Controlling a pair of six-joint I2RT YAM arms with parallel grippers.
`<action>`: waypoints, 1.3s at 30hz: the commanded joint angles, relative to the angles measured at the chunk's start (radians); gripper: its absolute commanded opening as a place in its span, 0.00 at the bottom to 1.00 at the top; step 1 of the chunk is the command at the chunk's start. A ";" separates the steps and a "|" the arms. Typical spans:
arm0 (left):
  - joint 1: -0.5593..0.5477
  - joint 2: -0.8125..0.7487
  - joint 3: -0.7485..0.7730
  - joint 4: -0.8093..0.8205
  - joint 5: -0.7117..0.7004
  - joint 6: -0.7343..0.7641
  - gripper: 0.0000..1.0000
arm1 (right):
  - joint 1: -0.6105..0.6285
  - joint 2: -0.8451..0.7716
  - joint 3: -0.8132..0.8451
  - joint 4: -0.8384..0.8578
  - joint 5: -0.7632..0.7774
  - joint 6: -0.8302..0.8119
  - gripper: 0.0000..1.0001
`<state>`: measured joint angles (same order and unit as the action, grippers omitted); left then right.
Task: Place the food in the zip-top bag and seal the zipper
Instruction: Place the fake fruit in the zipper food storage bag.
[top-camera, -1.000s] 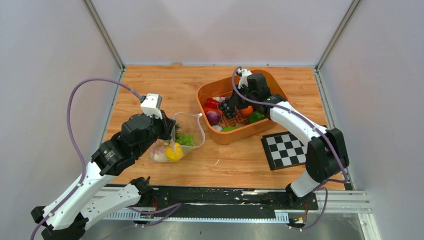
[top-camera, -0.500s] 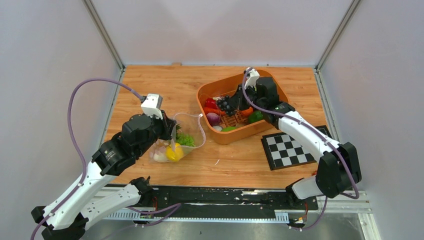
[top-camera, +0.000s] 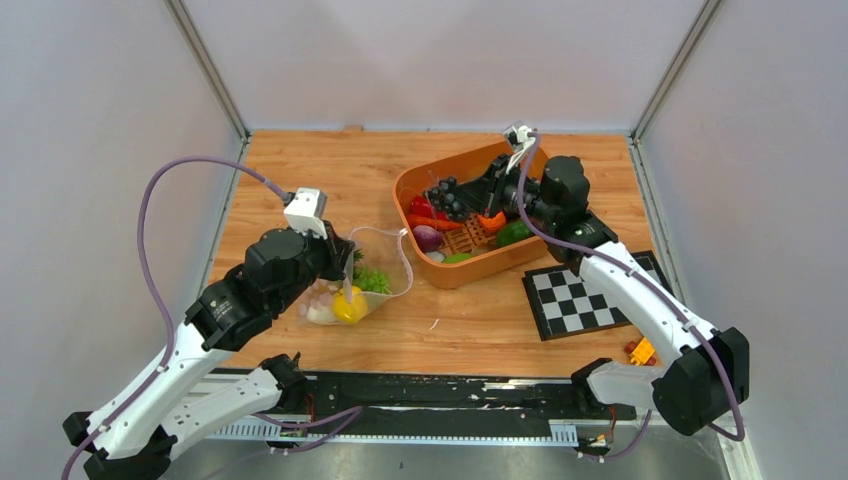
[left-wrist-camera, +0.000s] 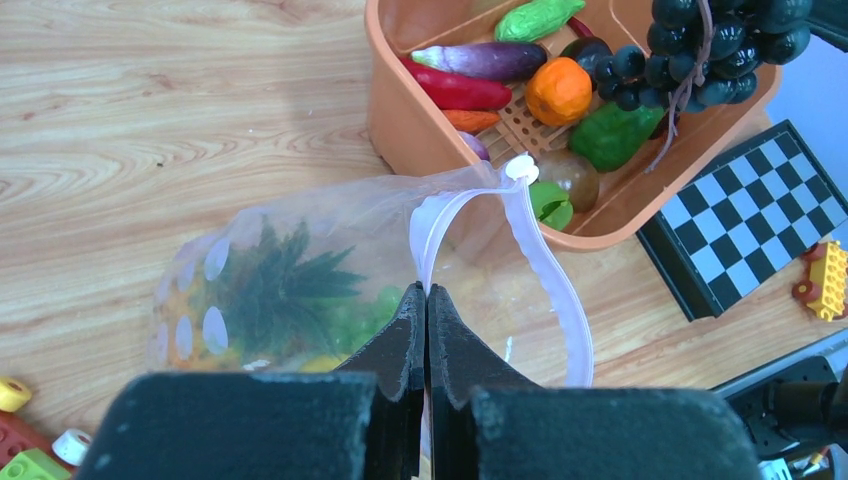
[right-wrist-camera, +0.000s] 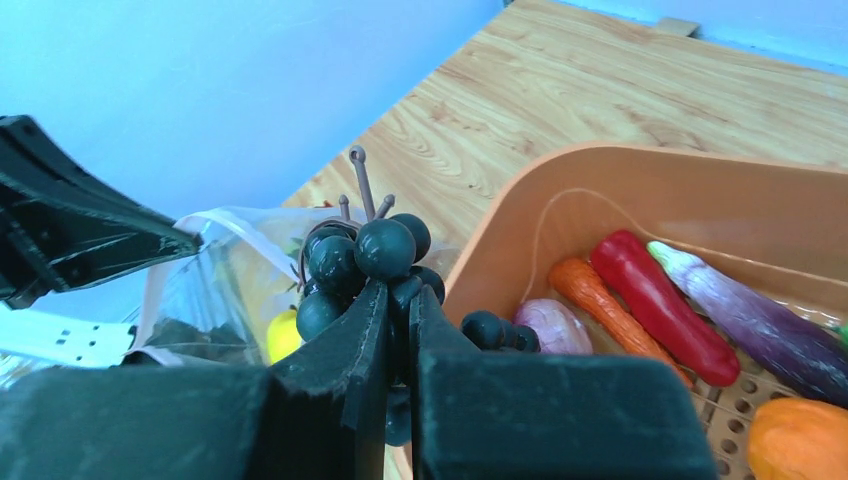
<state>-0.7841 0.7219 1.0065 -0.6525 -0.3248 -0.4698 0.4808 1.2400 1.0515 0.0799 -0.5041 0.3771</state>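
A: The grapes (right-wrist-camera: 372, 250)?
B: Glossy dark balls, clamped in the right gripper (right-wrist-camera: 398, 290) over the smooth orange tub (right-wrist-camera: 640, 190).
A: The bag?
B: The crinkly dotted zip-top bag (left-wrist-camera: 300, 230) lies beside the tub. The left gripper (left-wrist-camera: 427, 295) pinches its zipper (left-wrist-camera: 548, 272). The left wrist view shows spiky pineapple (left-wrist-camera: 275, 275) leaves inside.

The wooden table (top-camera: 300, 170) bears a zip-top bag (top-camera: 382, 260), orange tub (top-camera: 470, 272), checkerboard (top-camera: 575, 298) and toy block (top-camera: 641, 351).

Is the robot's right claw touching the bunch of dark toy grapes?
Touching. The right wrist view shows the right gripper clamped on the bunch of dark plastic toy grapes, with both black jaws pressed against the berries and no gap.
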 joint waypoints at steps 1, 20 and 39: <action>0.000 0.001 -0.001 0.058 0.007 -0.012 0.01 | -0.001 -0.035 0.002 0.099 -0.105 0.039 0.00; 0.000 0.016 -0.001 0.089 0.020 -0.010 0.01 | 0.161 -0.010 0.110 0.055 -0.293 -0.096 0.00; 0.000 -0.032 -0.009 0.083 0.003 -0.013 0.01 | 0.295 0.260 0.232 -0.087 -0.225 -0.232 0.00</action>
<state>-0.7841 0.7170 0.9955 -0.6102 -0.3008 -0.4702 0.7712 1.4750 1.1976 0.0784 -0.7792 0.2428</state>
